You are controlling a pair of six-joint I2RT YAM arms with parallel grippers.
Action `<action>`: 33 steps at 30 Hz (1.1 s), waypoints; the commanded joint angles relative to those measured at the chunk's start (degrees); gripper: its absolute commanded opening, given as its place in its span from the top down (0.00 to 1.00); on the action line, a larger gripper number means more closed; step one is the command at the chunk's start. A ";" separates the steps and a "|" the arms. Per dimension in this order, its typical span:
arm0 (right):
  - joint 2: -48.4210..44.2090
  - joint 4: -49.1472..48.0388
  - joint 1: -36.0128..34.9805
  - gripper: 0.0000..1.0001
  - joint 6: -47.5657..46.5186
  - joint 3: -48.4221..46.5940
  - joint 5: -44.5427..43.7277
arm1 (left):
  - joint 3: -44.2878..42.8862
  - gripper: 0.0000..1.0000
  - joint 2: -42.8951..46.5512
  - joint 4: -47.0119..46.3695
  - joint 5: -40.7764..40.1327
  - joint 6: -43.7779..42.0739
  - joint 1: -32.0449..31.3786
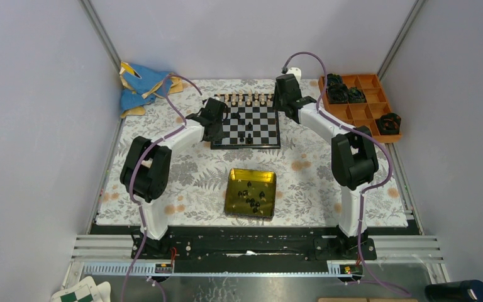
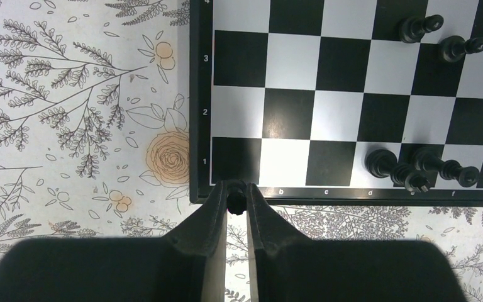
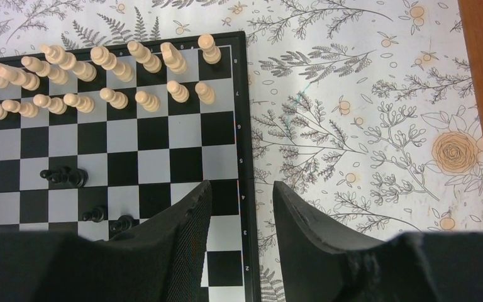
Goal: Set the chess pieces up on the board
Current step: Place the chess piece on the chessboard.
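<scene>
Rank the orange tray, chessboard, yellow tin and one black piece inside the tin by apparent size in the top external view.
1. orange tray
2. chessboard
3. yellow tin
4. black piece, smallest

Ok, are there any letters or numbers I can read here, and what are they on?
"3", "2", "1": side frame of the board.
"b", "c", "d", "f", "g": its bottom frame, left wrist view.
Frame digits in the right wrist view: small, "4" down to "2"; the rest too small to read.
No other text readable.
</scene>
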State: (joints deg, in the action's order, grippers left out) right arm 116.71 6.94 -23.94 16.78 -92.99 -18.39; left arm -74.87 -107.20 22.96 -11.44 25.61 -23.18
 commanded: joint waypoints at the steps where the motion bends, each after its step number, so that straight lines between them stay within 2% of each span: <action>1: -4.47 -1.50 0.14 0.53 -0.55 0.55 0.03 | -1.95 1.00 -1.48 -0.38 -1.47 0.85 -0.27; 22: -3.69 -1.58 0.13 0.53 -1.20 0.20 0.02 | -3.83 0.99 -4.89 -1.04 -2.56 0.41 -0.20; 25: -3.54 -1.58 0.17 0.52 -1.15 0.10 0.03 | -3.17 0.92 -4.50 -1.05 -2.53 0.41 -0.20; 31: -3.17 -1.23 0.17 0.52 -1.14 -0.56 0.26 | -1.86 0.63 -2.67 -1.15 -1.59 0.50 -0.15; 33: -3.02 -1.11 0.17 0.52 -1.13 -0.90 0.37 | -1.65 0.57 -2.22 -1.11 -1.41 0.37 -0.19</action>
State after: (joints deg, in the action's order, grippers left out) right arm 116.20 6.98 -23.94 16.29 -92.23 -18.39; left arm -77.23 -111.26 22.74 -12.67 26.09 -23.22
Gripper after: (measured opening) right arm 0.480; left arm 0.386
